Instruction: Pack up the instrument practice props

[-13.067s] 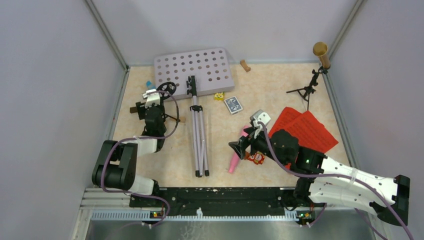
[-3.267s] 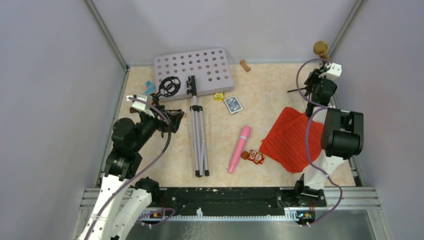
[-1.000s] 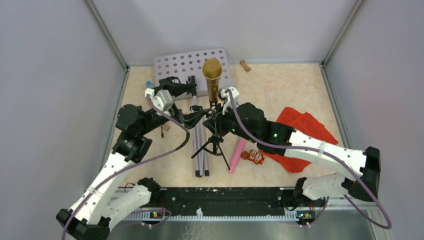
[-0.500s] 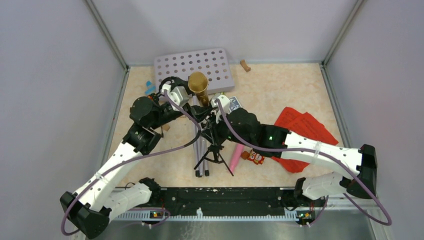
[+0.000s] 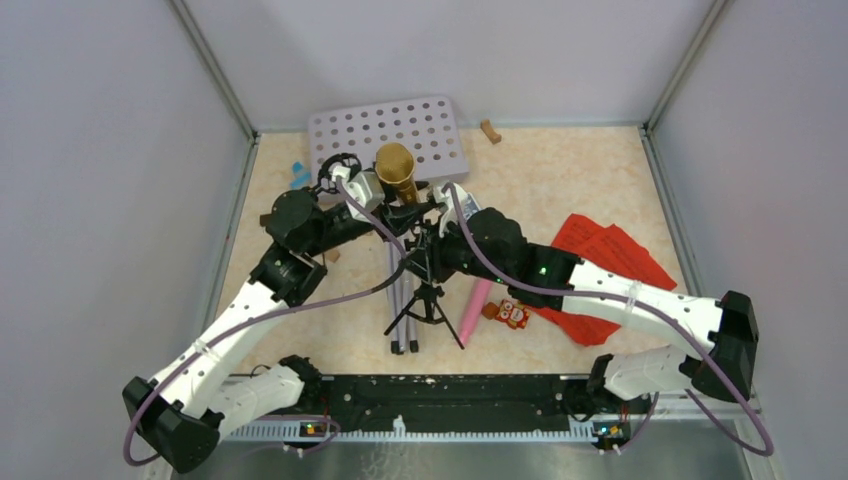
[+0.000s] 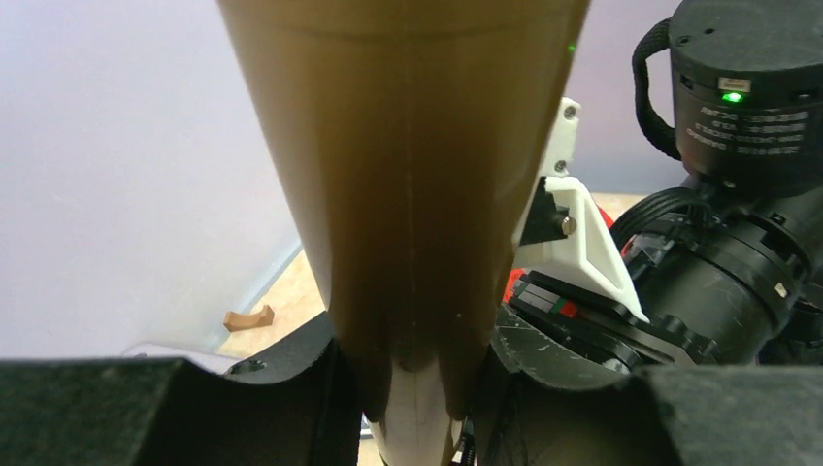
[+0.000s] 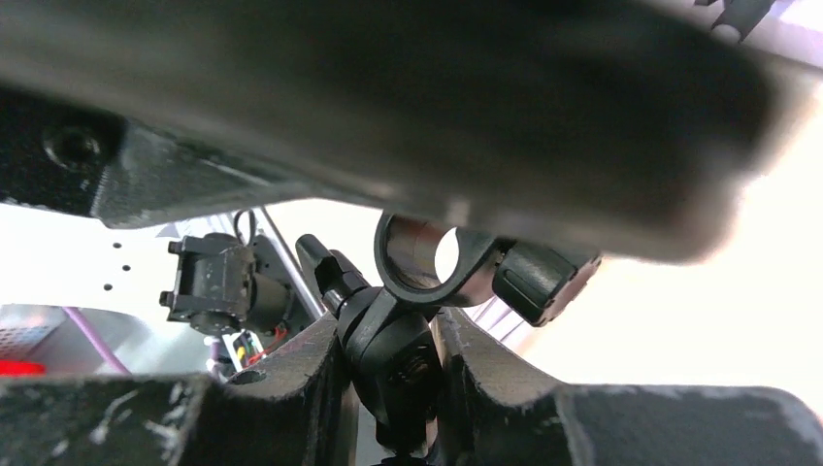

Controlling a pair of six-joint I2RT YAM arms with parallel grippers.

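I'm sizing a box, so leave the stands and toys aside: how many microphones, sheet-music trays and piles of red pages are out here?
Microphones: 2, the gold microphone and the pink microphone
Sheet-music trays: 1, the grey tray
Piles of red pages: 1, the red pages
Total: 4

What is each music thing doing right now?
Gold microphone, head up, gripped by left fingers.
Black mic tripod, legs spread, held by right fingers.
Pink microphone, lying flat.
Red pages, lying flat.
Grey tray, leaning against the back wall.
Silver tripod pole, folded, lying flat.
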